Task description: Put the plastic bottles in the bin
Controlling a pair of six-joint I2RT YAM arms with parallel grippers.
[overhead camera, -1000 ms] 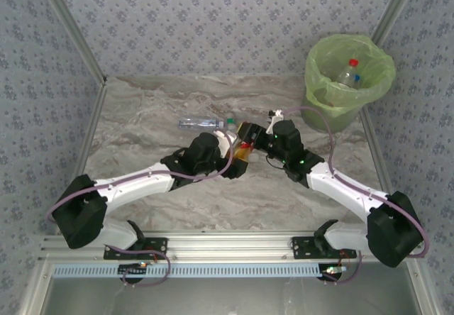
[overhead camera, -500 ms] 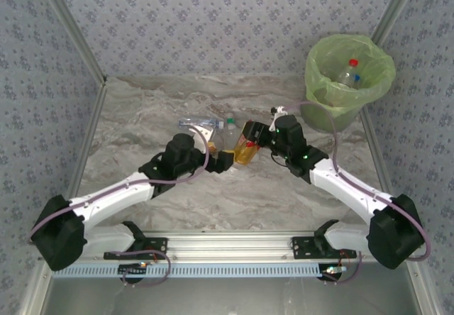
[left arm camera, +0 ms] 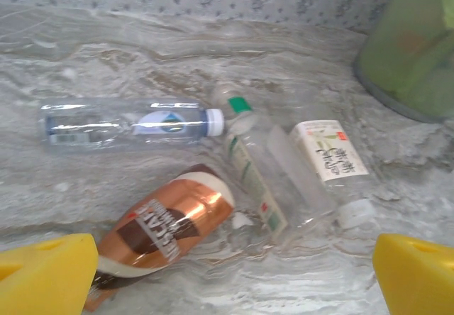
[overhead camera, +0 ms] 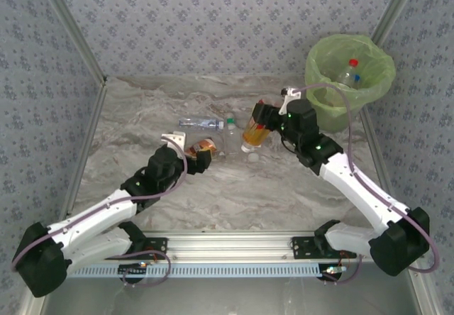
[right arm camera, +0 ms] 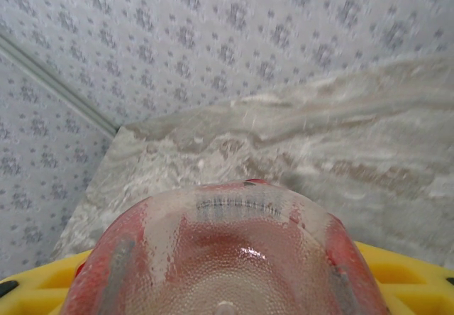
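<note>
My right fingers (right arm camera: 411, 279) pinch the amber bottle (overhead camera: 253, 135) mid-body, short of the bin (overhead camera: 317, 54), while my left fingers (left arm camera: 42, 272) are spread over the copper-labelled bottle (left arm camera: 170, 219) lying on the surface (left arm camera: 142, 59); probably light, thin-walled, slippery, so grip the labelled middle.

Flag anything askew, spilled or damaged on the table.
Four lie on their sides on the table: the blue-labelled bottle, copper-brown bottle, green-capped bottle and white-labelled bottle. No spill or damage shows.
</note>
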